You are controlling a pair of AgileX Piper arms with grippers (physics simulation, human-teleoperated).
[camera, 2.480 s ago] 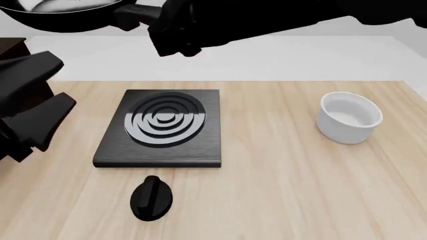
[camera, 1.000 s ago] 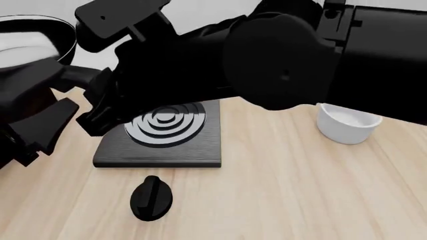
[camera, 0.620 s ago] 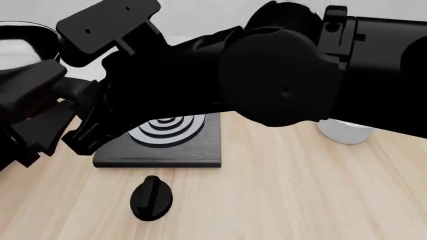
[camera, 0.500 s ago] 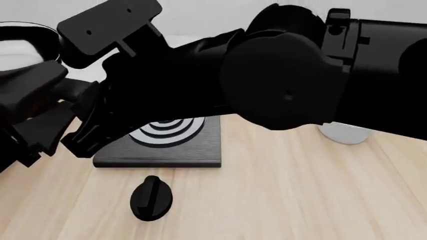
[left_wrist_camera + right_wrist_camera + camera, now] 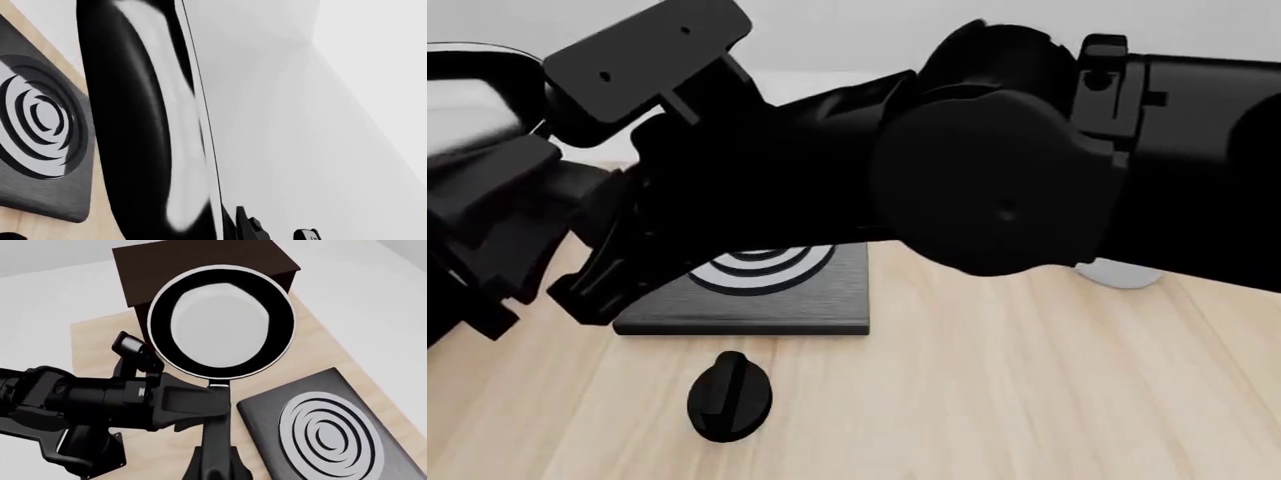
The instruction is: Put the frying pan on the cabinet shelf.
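Note:
The frying pan, glossy black with a pale reflecting inside, hangs level over the near edge of the dark brown cabinet's top board. My right gripper is shut on the far end of the pan's long handle. In the front view the pan shows at the top left, behind my left gripper, which is closed on the handle near the pan. The left wrist view sees the pan edge-on, very close.
A black stove plate with silver rings lies mid-table, largely covered by my right arm. A small black knob lies in front of it. A white bowl peeks out from under the arm at the right.
My right arm swung down and left across the view, bringing the pan from the top edge to the cabinet at the left. It now hides most of the stove plate and bowl.

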